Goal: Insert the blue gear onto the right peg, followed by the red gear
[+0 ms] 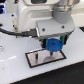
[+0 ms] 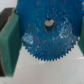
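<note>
Between hand (image 2: 44, 37) fingers, blue gear (image 2: 47, 32), clamped

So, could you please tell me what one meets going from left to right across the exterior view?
Black cable → grey black-rimmed plate → blue gear held in the pincer.

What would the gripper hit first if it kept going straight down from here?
Most likely the grey plate beneath it. The gripper holds the blue gear just above the plate, so the gear would touch first. Whether it lines up with a peg is unclear.
</note>
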